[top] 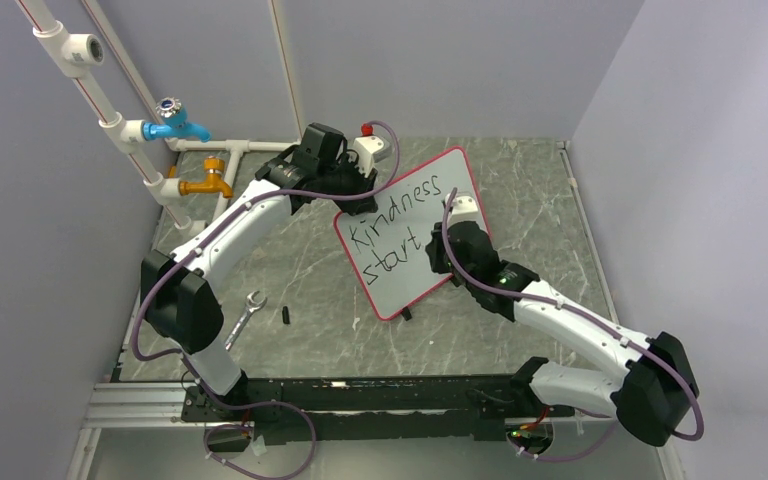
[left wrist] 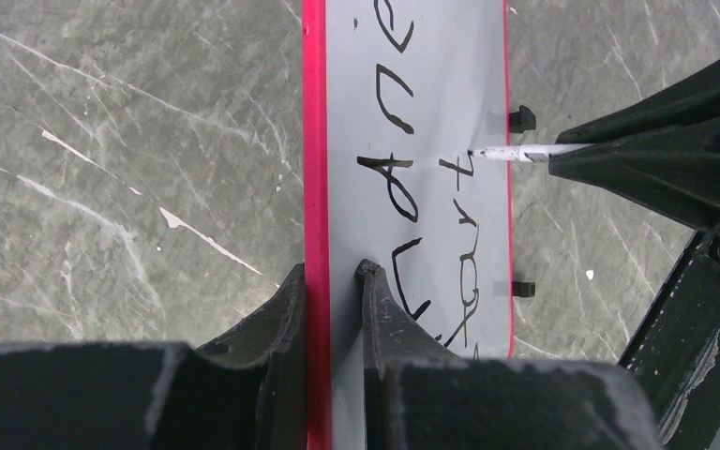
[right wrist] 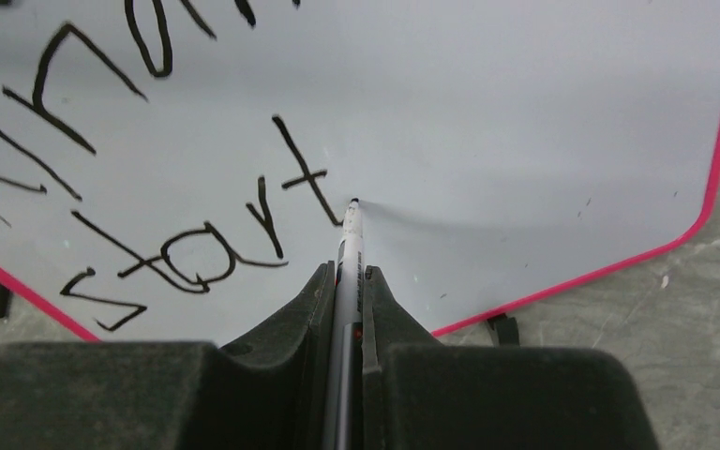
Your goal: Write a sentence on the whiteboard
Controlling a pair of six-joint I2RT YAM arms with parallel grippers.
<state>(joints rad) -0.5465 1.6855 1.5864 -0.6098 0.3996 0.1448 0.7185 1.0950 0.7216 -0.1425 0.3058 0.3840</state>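
I'm mid-sentence (top: 400, 215): "Kindness start" is on the whiteboard (top: 390, 285), which sits mid-table with its far-left rim clenched in my left pincer (left wrist: 330, 272). My right pincer (right wrist: 345, 272) grasps the marker (right wrist: 349, 234), tip just right of the "t" (second line). Next I'd add an "s" with light, steady pressure.

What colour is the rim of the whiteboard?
Bright pinkish red; the whiteboard rim shows best in the left wrist view.

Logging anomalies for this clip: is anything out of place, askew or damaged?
Nothing looks damaged or spilled. The whiteboard sits rotated against the table edges, its rim clamped by the left gripper while the right gripper writes with the marker. A wrench and a small black piece lie loose left of it.
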